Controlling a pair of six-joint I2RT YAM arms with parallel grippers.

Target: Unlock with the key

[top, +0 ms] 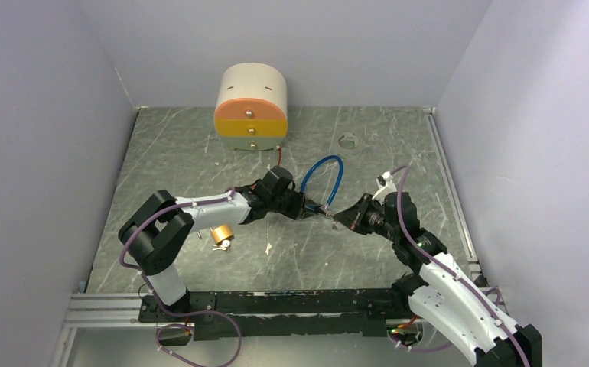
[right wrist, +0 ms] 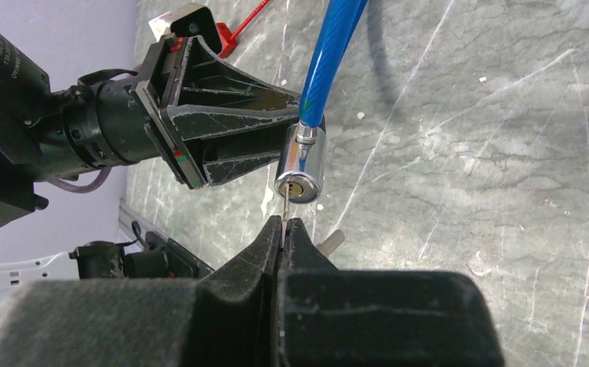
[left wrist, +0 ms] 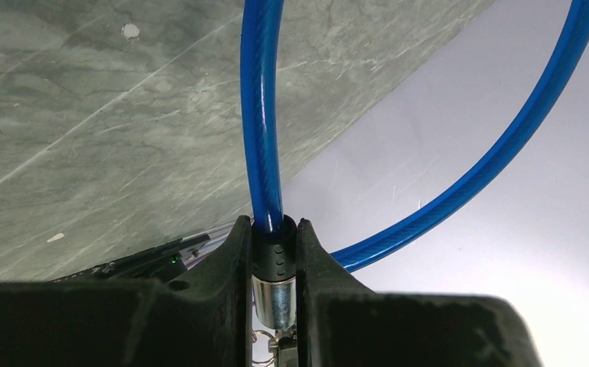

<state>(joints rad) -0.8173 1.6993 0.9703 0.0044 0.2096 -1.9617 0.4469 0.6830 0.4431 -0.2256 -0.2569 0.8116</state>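
The left gripper [top: 301,205] is closed narrow on the blue cable lock [left wrist: 261,115], pinching its black collar just above the chrome barrel [right wrist: 301,164]. It holds the lock off the grey marbled bench [top: 398,153], about midway between the side edges, with the loop arching toward the far edge. The barrel's long axis runs from my left arm toward my right, so the keyhole [right wrist: 301,186] faces the right arm, which is the nearer one for insertion. The thin metal key [right wrist: 284,205] pokes out of the right gripper [right wrist: 282,229], whose fingers are pressed together on it. In the right wrist view the blade tip lies just beside the keyhole, off to its left; I can't tell whether it touches the rim. I judge it needs a sideways nudge, then a push along the barrel.
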